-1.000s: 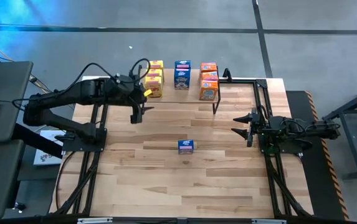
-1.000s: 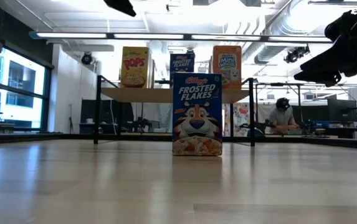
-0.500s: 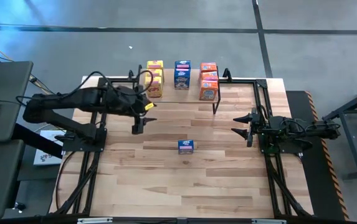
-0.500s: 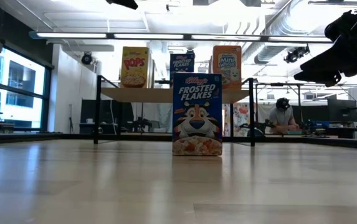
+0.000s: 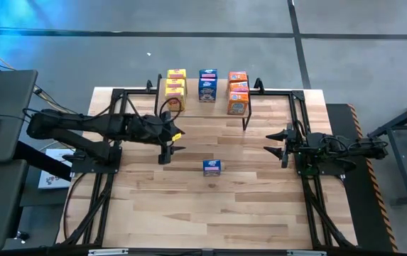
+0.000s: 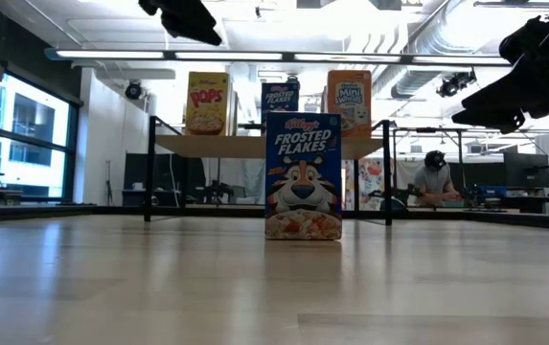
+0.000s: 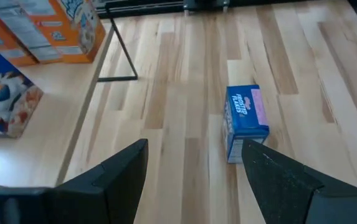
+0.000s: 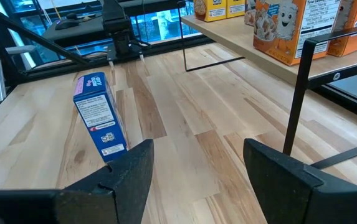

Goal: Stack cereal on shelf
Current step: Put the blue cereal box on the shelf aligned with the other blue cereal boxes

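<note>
One blue cereal box (image 5: 212, 166) stands upright on the table (image 5: 189, 213), well in front of the shelf (image 5: 203, 107), where you can see the other boxes (image 5: 207, 89) lined up. Your left gripper (image 5: 165, 153) hovers spread wide and empty between shelf and box; your right gripper (image 5: 277, 147), also spread, waits off to the box's right.

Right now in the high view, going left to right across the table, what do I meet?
Left gripper → yellow cereal boxes → blue boxes on the shelf, with the lone blue box on the tabletop almost level with them → orange boxes → right gripper, fingers open.
</note>
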